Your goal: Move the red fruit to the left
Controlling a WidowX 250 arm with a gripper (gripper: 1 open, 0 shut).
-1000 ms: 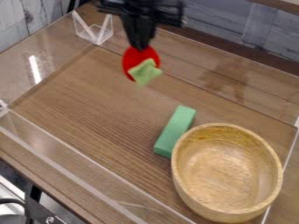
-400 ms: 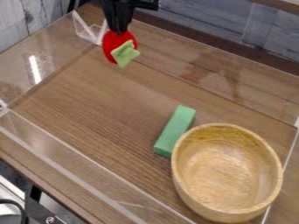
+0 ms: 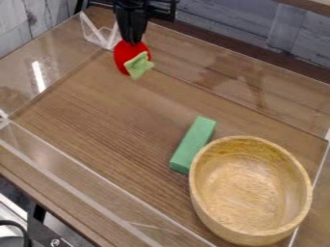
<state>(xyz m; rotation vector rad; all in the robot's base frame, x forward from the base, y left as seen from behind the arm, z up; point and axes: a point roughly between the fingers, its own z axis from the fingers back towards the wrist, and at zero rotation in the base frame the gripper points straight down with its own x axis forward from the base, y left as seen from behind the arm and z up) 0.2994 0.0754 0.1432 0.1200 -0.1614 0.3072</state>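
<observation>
Looking across the wooden bench (image 3: 110,130), most of the clutter sits at the near right. A wooden bowl (image 3: 252,193) fills that corner, with nothing in it. A green block (image 3: 195,144) lies flat just beside its upper left rim, set on a slant. From here I cannot tell whether the two touch. Both are well apart from the action, and the broad stretch of wood grain between them and the far left corner carries nothing else.

Low clear walls (image 3: 37,68) fence the bench on all sides. At the far left corner a small clear bracket (image 3: 95,35) stands against the wall. It is the nearest thing to the fruit, just off to its left.

The red fruit (image 3: 127,56) is up in that far left part of the bench, its light-green leafy cap (image 3: 139,68) turned toward the viewer and to the right. It hangs under the dark arm (image 3: 134,13), which comes in from the top edge and points almost straight down. The jaws are pinching the fruit at its top, closed tight on it. The fruit sits low over the wood, but whether its underside rests on the bench I cannot make out.
</observation>
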